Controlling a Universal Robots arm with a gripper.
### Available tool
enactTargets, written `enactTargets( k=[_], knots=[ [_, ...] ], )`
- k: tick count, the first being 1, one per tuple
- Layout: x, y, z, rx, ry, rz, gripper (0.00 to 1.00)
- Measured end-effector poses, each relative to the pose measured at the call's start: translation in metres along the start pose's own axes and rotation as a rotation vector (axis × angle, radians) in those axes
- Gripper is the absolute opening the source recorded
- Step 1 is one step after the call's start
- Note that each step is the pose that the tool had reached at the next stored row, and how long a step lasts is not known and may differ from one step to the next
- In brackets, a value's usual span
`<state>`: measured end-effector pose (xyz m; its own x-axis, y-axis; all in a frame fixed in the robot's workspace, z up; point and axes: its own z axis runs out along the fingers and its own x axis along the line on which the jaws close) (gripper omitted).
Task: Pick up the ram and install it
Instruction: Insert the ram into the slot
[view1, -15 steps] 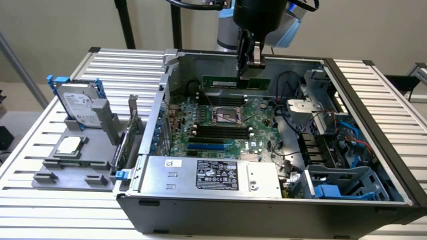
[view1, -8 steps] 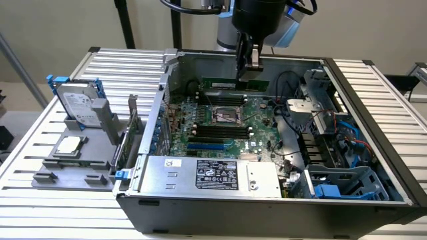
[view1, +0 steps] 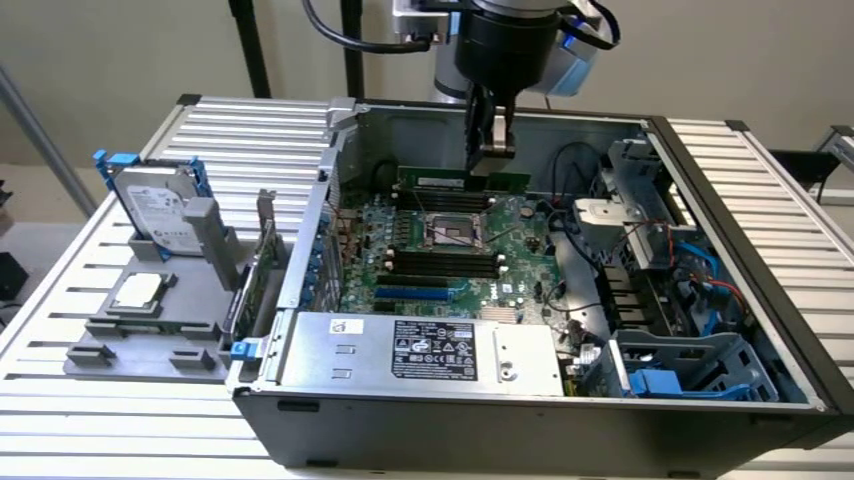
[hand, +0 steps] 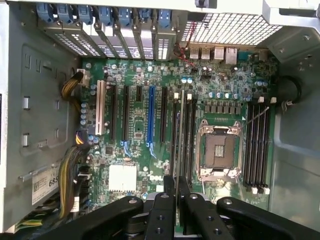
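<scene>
I'm watching the arm (view1: 507, 40) hanging straight down into the open case (view1: 400, 440), wrist vertical. The gripper (view1: 490, 152) is nearly closed, its fingers pinching the top edge of the ram (view1: 441, 180). The ram is held on edge at twelve o'clock from the CPU socket (view1: 454, 230) in the exterior view, in the air above the board. It is not seated yet.
</scene>
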<state>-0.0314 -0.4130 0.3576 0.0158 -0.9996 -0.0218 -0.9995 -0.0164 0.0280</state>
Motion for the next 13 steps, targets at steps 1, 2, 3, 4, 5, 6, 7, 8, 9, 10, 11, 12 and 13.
enactTargets(
  k=[1,2,3,4,5,6,7,8,9,10,11,12,13],
  knots=[
    [0.001,0.0001,0.0018,0.0007,-0.0001,0.001,0.14],
    [0.002,0.0002,0.0036,0.0009,-0.0002,0.001,0.14],
    [0.004,0.0002,0.0054,0.0009,0.0000,0.001,0.14],
    [0.006,0.0001,0.0071,0.0010,-0.0001,0.001,0.14],
    [0.007,0.0001,0.0090,0.0011,-0.0004,0.001,0.14],
    [0.008,0.0000,0.0108,0.0013,-0.0006,0.001,0.14],
    [0.010,0.0000,0.0125,0.0013,-0.0007,0.001,0.14],
    [0.011,0.0000,0.0143,0.0014,-0.0011,0.001,0.14],
    [0.013,0.0000,0.0161,0.0016,-0.0017,0.001,0.14],
    [0.014,-0.0001,0.0179,0.0017,-0.0022,0.001,0.14],
    [0.014,-0.0001,0.0198,0.0018,-0.0025,0.001,0.14],
    [0.014,-0.0003,0.0215,0.0017,-0.0023,0.001,0.14],
    [0.014,-0.0005,0.0233,0.0017,-0.0022,0.001,0.14]
  ],
)
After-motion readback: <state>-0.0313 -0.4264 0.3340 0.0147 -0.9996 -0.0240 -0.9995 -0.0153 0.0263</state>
